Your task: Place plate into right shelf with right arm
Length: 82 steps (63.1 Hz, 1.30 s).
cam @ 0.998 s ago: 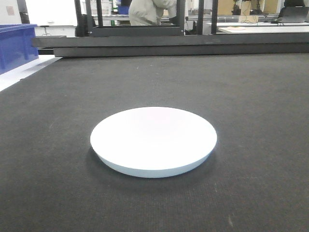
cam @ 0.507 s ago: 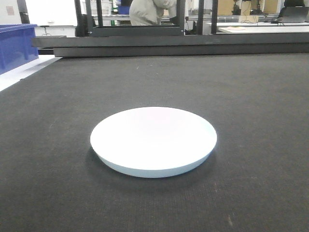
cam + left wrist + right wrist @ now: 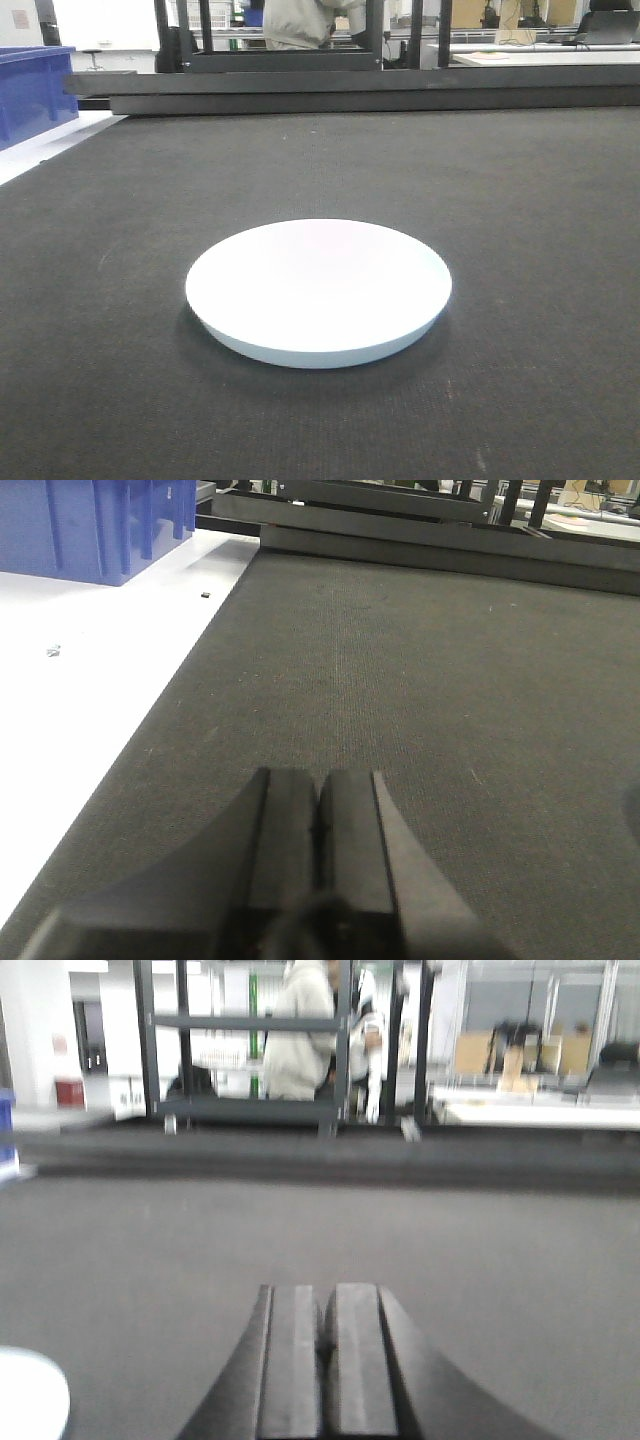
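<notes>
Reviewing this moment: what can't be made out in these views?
Right shelf: in no view; its place is unknown.
Plate: right wrist view's lower left corner cuts it to a sliver.
Person: head cut off by the front view's top edge; blurred in the right wrist view.
Bin: cut by the front view's left edge; contents hidden by its wall.
</notes>
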Tool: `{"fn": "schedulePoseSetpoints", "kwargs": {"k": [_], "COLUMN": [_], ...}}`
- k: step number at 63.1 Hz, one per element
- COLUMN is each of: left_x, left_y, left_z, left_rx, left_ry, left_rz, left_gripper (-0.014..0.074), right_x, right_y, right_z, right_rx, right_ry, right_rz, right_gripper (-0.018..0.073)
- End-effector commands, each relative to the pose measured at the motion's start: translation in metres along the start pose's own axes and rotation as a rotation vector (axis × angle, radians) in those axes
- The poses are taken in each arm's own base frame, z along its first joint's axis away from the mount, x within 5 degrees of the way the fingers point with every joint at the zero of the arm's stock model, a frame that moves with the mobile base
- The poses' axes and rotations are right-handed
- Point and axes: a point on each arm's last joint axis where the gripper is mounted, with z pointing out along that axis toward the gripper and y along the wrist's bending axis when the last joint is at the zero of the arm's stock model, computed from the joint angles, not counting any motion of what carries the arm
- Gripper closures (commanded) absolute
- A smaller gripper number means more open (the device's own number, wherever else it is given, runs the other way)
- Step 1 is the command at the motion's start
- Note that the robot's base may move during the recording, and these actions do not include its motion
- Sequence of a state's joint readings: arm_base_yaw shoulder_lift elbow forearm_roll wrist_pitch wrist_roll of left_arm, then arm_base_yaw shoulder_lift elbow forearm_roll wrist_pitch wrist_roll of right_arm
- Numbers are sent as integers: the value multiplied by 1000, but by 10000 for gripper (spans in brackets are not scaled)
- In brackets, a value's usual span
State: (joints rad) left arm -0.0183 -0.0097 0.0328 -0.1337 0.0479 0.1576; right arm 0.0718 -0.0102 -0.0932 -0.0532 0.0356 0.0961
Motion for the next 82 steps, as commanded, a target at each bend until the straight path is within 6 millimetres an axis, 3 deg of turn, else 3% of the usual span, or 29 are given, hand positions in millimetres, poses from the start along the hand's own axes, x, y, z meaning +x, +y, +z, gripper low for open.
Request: {"fn": "schedulePoseSetpoints", "kwargs": {"k": [1, 12, 24, 35, 46, 51, 60, 64, 72, 82], "left_x": [-5, -5, -5, -5, -5, -5, -5, -5, -5, -5], "left_y": [1, 1, 1, 1, 1, 1, 1, 1, 1, 1], "left_z": [-1, -1, -1, -1, -1, -1, -1, -1, -1, -1], "left_rx": [-12, -12, -12, -12, -12, -12, -12, -12, -12, -12], "left_ry": [-89, -89, -89, -89, -89, -89, -89, -89, -89, -89], "left_rz": [-15, -15, -15, -15, -15, -15, -15, -15, -15, -15], "left_gripper": [724, 724, 724, 724, 724, 724, 724, 724, 724, 724], "right_x": [-35, -57, -72, -59, -34, -23, 3, 6, 19, 32], "right_y": [1, 1, 3, 21, 59, 73, 102, 114, 137, 159], "right_z": [3, 31, 79, 130, 174, 193, 222, 232, 249, 269], "right_rx": [1, 21, 27, -65, -152, -124, -77, -73, -67, -88], "right_ry": [-66, 168, 429, 658, 899, 1013, 1247, 1310, 1443, 1480], "right_rz": [-14, -13, -6, -24, 7, 58, 57, 35, -29, -1], "right_gripper": [496, 496, 496, 496, 478, 394, 43, -68, -50, -49]}}
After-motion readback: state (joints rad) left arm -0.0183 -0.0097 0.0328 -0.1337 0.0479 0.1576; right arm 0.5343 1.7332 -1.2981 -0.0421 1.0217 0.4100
